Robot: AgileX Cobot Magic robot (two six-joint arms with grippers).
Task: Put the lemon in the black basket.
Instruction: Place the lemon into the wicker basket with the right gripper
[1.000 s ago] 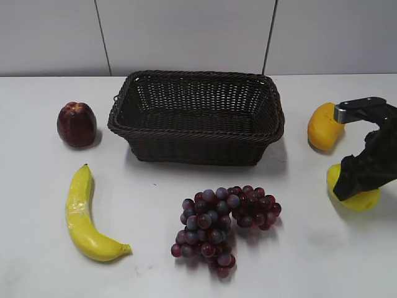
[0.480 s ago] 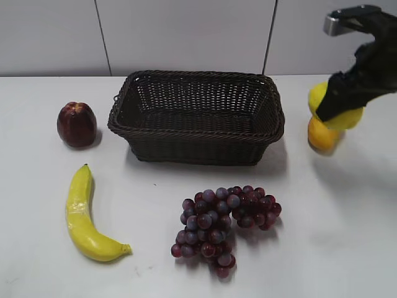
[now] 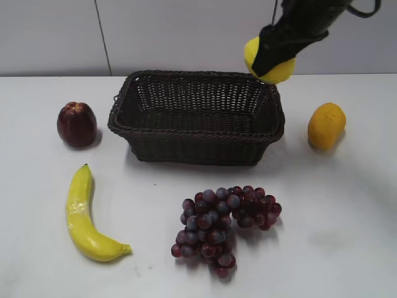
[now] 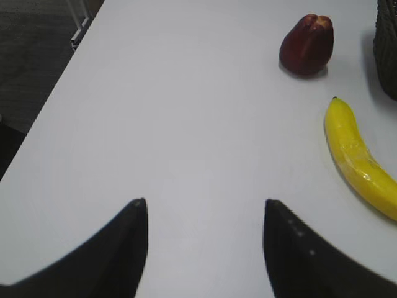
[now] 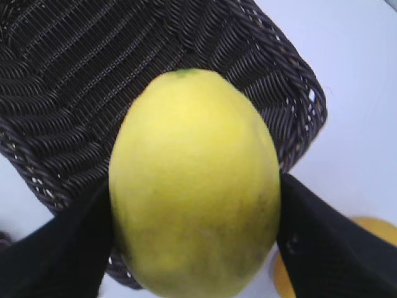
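A white table [image 3: 347, 248] stands before a grey panelled wall [image 3: 186, 34]

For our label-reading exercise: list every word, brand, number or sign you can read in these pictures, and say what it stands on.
None: no readable text in any view.
The lemon, basket, banana, grapes, red fruit and orange fruit carry no labels or stickers.

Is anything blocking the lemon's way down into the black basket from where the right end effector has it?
Nothing visible. The lemon hangs in the right end effector above the right rear corner of the black basket, whose inside looks empty.
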